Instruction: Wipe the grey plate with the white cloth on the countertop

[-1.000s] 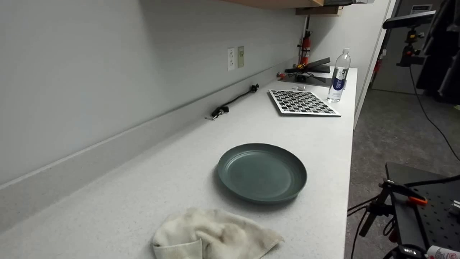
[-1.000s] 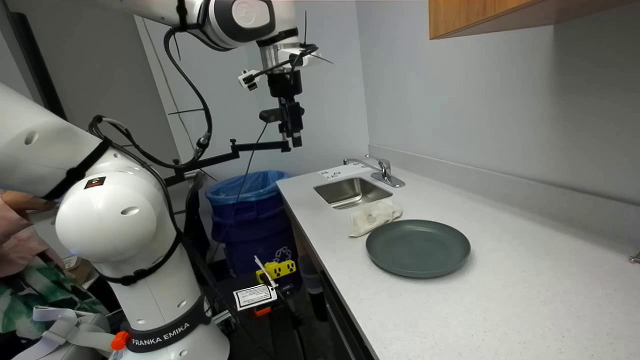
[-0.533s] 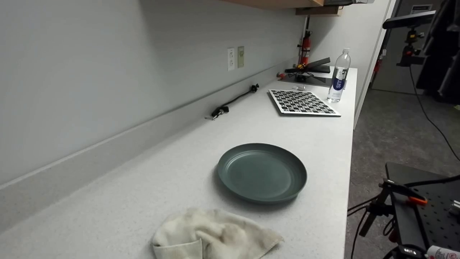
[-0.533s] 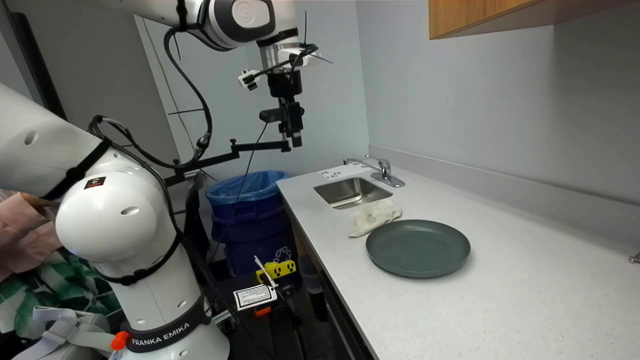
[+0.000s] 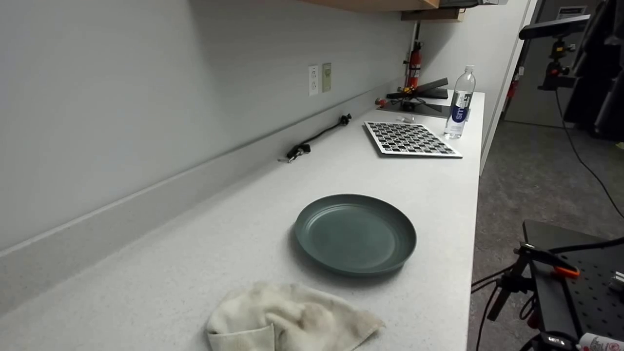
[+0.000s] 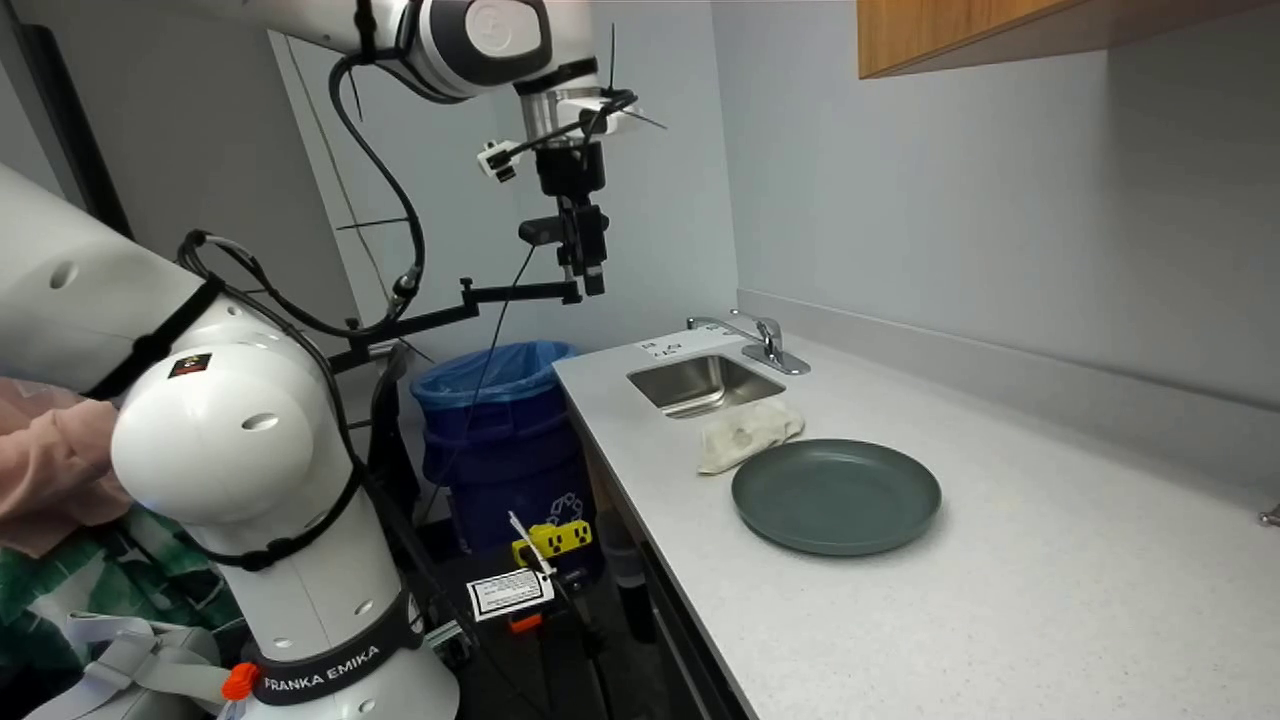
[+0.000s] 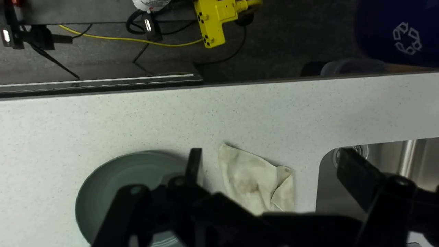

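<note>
1. As I look over at the white jointed robot arm (image 6: 230, 440), a black two-finger gripper (image 6: 583, 284) hangs from its far end, pointing down, well above the pale speckled countertop (image 6: 1020, 620).
2. Its fingers (image 7: 194, 166) stand spread wide apart in the wrist view, with nothing held in their grasp.
3. On the countertop lies a round grey-green plate (image 5: 356, 236), right side up, plain to see in both exterior views.
4. Just beside the plate is a crumpled off-white cloth (image 5: 292, 314), smudged brownish in places, one corner folded over; a strip of countertop shows between the two. In the wrist view it appears in the gap between the fingers.
5. On the cloth's other side I see a rectangular stainless-steel sink (image 6: 702, 383), so the cloth lies between plate and sink; a chrome faucet (image 6: 768, 345) stands at the sink's edge.
6. Beside the countertop sits a dark blue recycling bin (image 6: 505, 440) with a lighter blue liner (image 6: 500, 370); a yellow power strip (image 6: 555, 540) shows lower down.
7. Farther along, in an exterior view, a clear plastic bottle (image 5: 458, 109) stands upright just beside a flat black-and-white checkered board (image 5: 409, 139).
</note>
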`<state>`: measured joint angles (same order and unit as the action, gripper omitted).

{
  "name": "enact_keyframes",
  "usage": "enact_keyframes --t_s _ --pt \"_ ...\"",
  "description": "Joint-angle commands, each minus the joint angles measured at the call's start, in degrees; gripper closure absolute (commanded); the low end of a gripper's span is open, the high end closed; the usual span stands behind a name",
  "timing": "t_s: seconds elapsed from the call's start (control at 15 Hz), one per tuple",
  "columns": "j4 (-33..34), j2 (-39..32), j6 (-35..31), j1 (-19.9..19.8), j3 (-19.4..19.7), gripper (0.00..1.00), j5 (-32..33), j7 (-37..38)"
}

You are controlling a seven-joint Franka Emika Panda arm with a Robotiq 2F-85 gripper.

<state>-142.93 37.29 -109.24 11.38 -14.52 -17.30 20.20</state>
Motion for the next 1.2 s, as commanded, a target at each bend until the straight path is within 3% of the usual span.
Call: enact_keyframes --t_s 0.0,0.53,0.87,1.13 --pt "0.4 -1.9 -1.6 -0.6 -0.7 0.0 1.6 -1.8" --pt "2.7 -12.5 -10.4 0.2 -2.4 0.0 9.4 -7.7" --pt "9.7 -24.9 -15.7 0.4 -5.3 0.0 16.8 -8.2" --pt "17.3 -33.9 -15.7 1.4 -6.5 0.0 22.6 -7.3"
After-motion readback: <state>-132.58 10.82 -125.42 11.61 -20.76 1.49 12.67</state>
